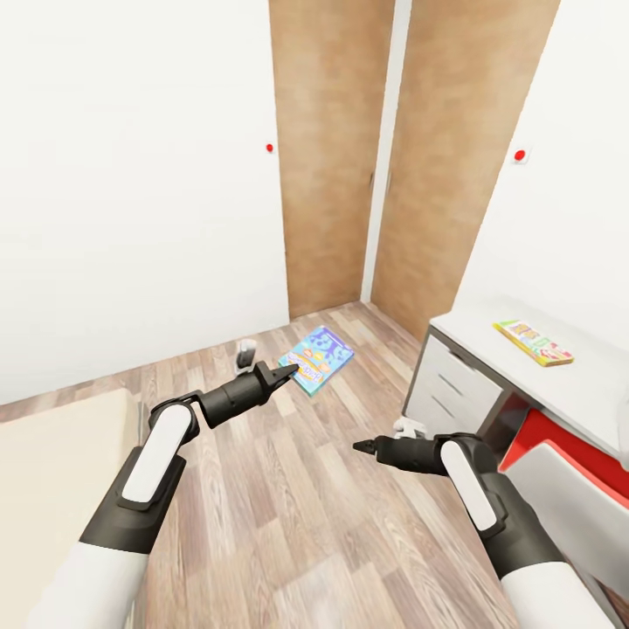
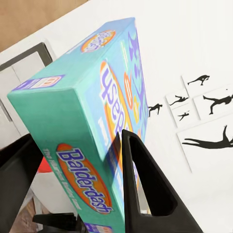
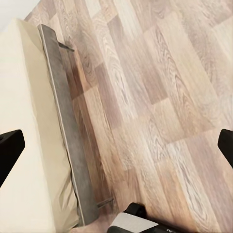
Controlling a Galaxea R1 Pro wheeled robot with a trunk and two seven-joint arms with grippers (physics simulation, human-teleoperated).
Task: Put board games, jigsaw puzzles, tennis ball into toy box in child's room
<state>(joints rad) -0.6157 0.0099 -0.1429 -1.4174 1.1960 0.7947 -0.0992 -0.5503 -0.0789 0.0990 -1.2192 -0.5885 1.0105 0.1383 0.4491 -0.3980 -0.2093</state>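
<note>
Above the wood-plank floor [image 1: 288,489], light-blue board game [image 2: 97,131] clamped between the left end effector [image 2: 73,189] fingers.

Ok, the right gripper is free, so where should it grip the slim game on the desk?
Likely across its narrow width, near the middle, coming from above. The slim board game lies flat on the table, so only its thin long edges offer faces to close on. The right gripper stands open, on that side.

slim board game [image 1: 534,342] on table [image 1: 489,328], right | bed [image 1: 52,472] left
</note>
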